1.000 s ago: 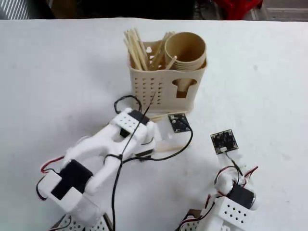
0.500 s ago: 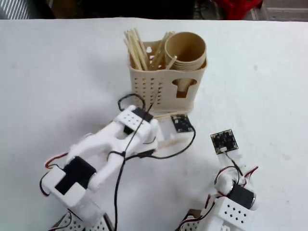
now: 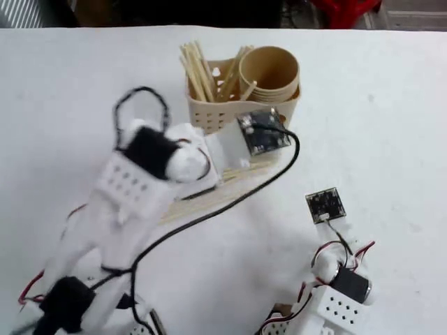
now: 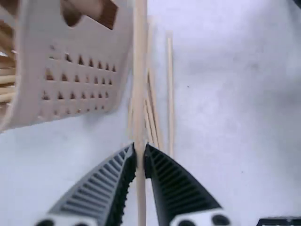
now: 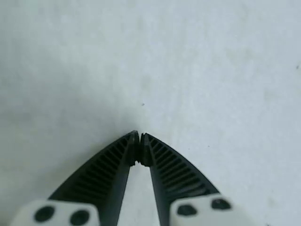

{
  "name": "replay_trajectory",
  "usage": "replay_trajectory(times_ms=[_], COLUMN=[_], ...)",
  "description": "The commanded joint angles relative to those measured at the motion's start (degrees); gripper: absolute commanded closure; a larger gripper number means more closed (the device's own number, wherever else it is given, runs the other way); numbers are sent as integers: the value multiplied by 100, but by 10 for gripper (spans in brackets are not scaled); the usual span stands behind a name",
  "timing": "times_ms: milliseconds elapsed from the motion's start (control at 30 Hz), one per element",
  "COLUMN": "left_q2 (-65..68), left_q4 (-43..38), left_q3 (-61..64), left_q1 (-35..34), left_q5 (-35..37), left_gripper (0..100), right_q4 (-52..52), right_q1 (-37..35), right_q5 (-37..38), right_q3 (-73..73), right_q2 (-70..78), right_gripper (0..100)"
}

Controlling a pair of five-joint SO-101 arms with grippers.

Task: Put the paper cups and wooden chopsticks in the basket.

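A cream perforated basket [image 3: 209, 117] stands at the back of the white table, holding stacked paper cups [image 3: 269, 72] and a bundle of wooden chopsticks [image 3: 197, 70]. My left gripper [image 4: 139, 155] is shut on one wooden chopstick [image 4: 140, 66], lifted in front of the basket [image 4: 75, 70]. Several more chopsticks [image 4: 160, 108] lie on the table below it, in front of the basket; the high view shows them as loose chopsticks [image 3: 209, 197]. The left arm [image 3: 140, 181] rises over them. My right gripper [image 5: 139, 140] is shut on nothing above bare table.
The right arm [image 3: 339, 289] rests at the front right of the table with its small camera board [image 3: 325, 204] facing up. A black cable [image 3: 230, 202] loops across the table from the left arm. Dark floor and a red object lie beyond the table's far edge.
The left arm has risen and swung up from low on the table, lifting a chopstick in front of the basket. The right arm has not moved.
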Motion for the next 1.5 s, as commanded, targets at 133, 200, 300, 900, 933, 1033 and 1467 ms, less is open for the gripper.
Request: replay_trajectory(times_ms=[133,200,300,900,933,1033,1467], left_q2=[-330,-330,-303,1657,1692,1710,1200], left_q4=[-738,-1442,-2505,-5723,-5714,-5503,-2954], left_q3=[-1477,-1512,-1486,-976,-976,-976,-1055], left_q1=[-75,-110,-251,-1077,-1077,-1077,-1165], left_q5=[1196,1556,2057,2813,2892,3042,3024], left_gripper=[977,977,977,935,919,906,906], right_q4=[40,40,40,40,40,40,40], right_q1=[48,48,48,48,48,48,48], right_q5=[-9,-9,-9,-18,-18,-18,-18], right_q3=[-18,-18,-18,-18,-18,-18,-18], right_q2=[-40,-40,-40,-40,-40,-40,-40], right_gripper=[981,981,981,981,981,981,981])
